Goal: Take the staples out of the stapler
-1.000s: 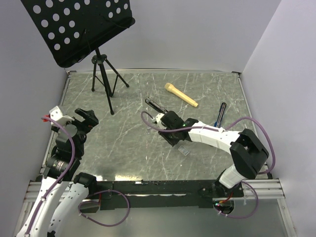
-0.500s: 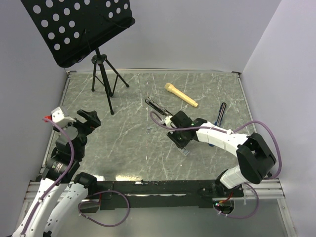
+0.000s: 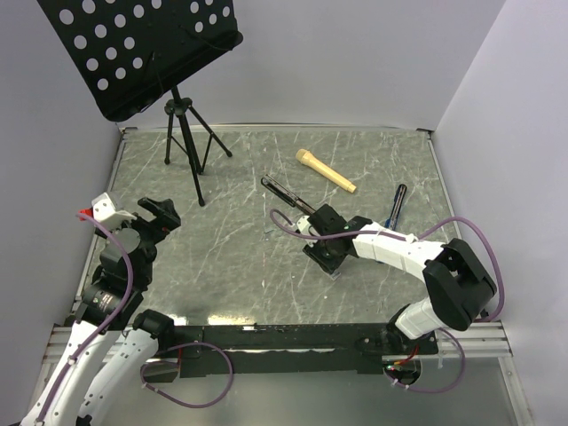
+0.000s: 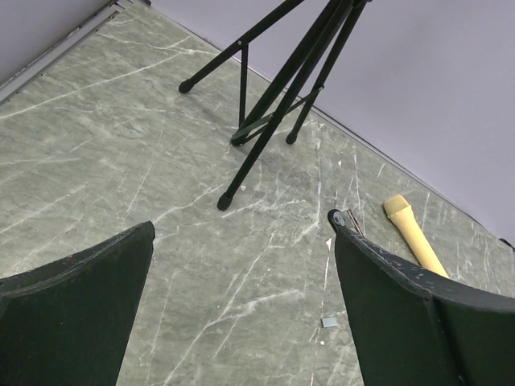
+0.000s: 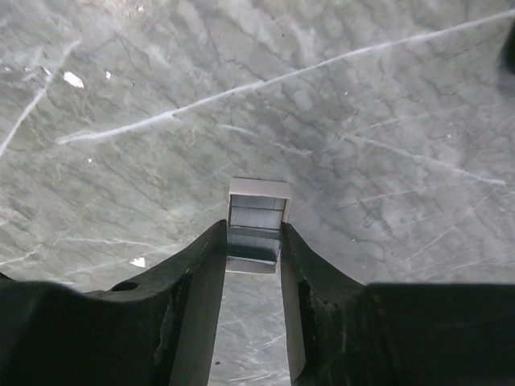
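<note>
The staples (image 5: 257, 205), a small silvery-grey strip, sit between the fingertips of my right gripper (image 5: 253, 233), which is partly open just above the table. Seen from above, the right gripper (image 3: 334, 269) is at mid-table, near the front. The stapler (image 3: 286, 191), slim and black, lies behind it; only its end (image 4: 346, 219) peeks past a finger in the left wrist view. My left gripper (image 4: 241, 225) stands wide open and empty, held above the table's left side (image 3: 138, 211). Another tiny grey strip (image 4: 330, 322) lies on the table.
A black music stand on a tripod (image 3: 186, 151) stands at the back left. A tan handle (image 3: 326, 170) lies behind the stapler, and a blue-and-black pen (image 3: 397, 204) lies to the right. Raised metal edges (image 3: 435, 177) border the marbled table.
The right wrist has swung to the right and nearer the front edge, while the strip at its fingertips has stayed in about the same spot. The left arm has barely moved.
</note>
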`<state>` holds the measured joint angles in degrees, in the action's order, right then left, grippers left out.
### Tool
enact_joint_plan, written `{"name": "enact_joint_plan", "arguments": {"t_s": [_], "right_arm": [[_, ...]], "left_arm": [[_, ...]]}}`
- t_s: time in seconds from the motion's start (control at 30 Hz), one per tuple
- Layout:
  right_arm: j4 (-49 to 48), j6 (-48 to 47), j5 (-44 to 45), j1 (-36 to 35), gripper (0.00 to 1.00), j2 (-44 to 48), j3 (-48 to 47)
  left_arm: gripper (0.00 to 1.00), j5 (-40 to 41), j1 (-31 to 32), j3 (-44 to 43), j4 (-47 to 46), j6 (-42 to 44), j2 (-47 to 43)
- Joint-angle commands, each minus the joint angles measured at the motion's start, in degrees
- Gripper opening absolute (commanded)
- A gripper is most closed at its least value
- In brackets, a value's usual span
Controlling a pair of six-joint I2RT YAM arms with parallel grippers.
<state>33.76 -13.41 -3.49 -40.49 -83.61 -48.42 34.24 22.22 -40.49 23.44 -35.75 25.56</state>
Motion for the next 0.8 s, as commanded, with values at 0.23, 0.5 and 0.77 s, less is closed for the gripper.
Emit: {"name": "enact_joint_plan", "arguments": {"t_s": [0.23, 0.5, 0.77], "right_arm": [[-1.5, -1.6, 0.3, 0.1, 0.43, 0.7, 0.3], [-1.2, -1.3, 0.8, 0.1, 0.45, 0.1, -0.2], [-0.4, -0.4, 1.8, 0.1, 0.58, -0.2, -1.0]], "left_arm": [[0.98, 0.9, 0.2, 0.0, -1.0, 0.5, -0.8], [0.99, 0.9, 0.2, 0.1, -0.9, 0.4, -0.9], [0.99, 0.7, 0.2, 0.0, -0.8, 0.2, -0.8]]}}
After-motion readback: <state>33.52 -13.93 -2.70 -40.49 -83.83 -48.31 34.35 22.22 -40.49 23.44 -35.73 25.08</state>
